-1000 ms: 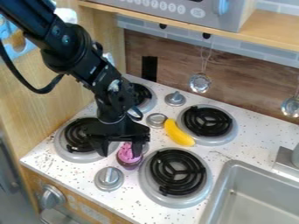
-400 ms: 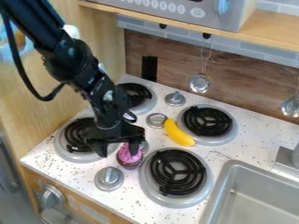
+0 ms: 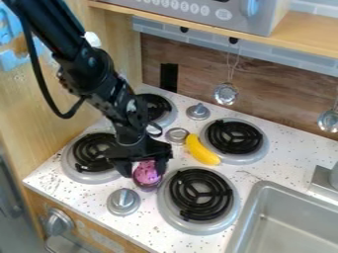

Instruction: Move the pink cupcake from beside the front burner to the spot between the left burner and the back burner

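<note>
At eight o'clock from the banana (image 3: 202, 149), a pink-topped cupcake (image 3: 147, 174) is beneath the claw (image 3: 143, 170); whether grasped or released, I cannot tell. Likely light and firm, best held by its darker sides.

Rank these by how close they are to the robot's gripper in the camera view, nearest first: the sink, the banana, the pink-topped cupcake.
1. Cupcake: right at the gripper, between its two sides.
2. Banana: to the picture's right and a little farther back, beside a burner.
3. Sink: at the picture's lower right.
</note>
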Controlling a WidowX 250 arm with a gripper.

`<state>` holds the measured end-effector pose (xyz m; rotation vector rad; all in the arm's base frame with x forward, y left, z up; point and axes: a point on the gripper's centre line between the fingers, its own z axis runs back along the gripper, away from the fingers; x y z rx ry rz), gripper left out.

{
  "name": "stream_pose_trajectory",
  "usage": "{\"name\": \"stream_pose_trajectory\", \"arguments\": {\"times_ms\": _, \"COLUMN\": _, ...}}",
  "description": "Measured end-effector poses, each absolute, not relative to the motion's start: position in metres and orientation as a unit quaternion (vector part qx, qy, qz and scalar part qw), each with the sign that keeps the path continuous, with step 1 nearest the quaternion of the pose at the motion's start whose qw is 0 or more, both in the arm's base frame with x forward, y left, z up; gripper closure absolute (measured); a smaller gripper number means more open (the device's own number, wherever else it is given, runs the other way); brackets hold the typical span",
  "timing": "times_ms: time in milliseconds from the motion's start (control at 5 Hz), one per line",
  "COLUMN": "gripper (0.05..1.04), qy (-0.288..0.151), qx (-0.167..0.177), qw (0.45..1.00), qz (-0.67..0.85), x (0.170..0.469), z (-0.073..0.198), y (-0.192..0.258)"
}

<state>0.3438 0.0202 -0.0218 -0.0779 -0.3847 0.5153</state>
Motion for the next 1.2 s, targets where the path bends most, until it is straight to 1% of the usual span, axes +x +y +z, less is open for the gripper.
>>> {"name": "stream_pose_trajectory", "arguments": {"times_ms": 200, "gripper": 0.083, "qy": -0.194, "qx": -0.045, "qw": 0.945, "qz": 0.261, "x": 0.349, "z": -0.018, "y": 0.019}}
{"name": "stream_pose_trajectory", "arguments": {"times_ms": 400, "gripper": 0.083, "qy": -0.184, "qx": -0.038, "qw": 0.945, "qz": 0.267, "x": 0.354, "z": -0.024, "y": 0.02}}
{"name": "stream_pose_trajectory", "arguments": {"times_ms": 600, "gripper": 0.083, "qy": -0.156, "qx": -0.022, "qw": 0.948, "qz": 0.275, "x": 0.355, "z": -0.037, "y": 0.024}}
{"name": "stream_pose_trajectory", "arguments": {"times_ms": 800, "gripper": 0.083, "qy": -0.133, "qx": -0.015, "qw": 0.949, "qz": 0.285, "x": 0.358, "z": -0.04, "y": 0.024}}
{"name": "stream_pose_trajectory", "arguments": {"times_ms": 1000, "gripper": 0.133, "qy": -0.114, "qx": -0.018, "qw": 0.947, "qz": 0.299, "x": 0.357, "z": -0.04, "y": 0.023}}
{"name": "stream_pose_trajectory", "arguments": {"times_ms": 1200, "gripper": 0.194, "qy": -0.116, "qx": -0.027, "qw": 0.948, "qz": 0.294, "x": 0.358, "z": -0.039, "y": 0.02}}
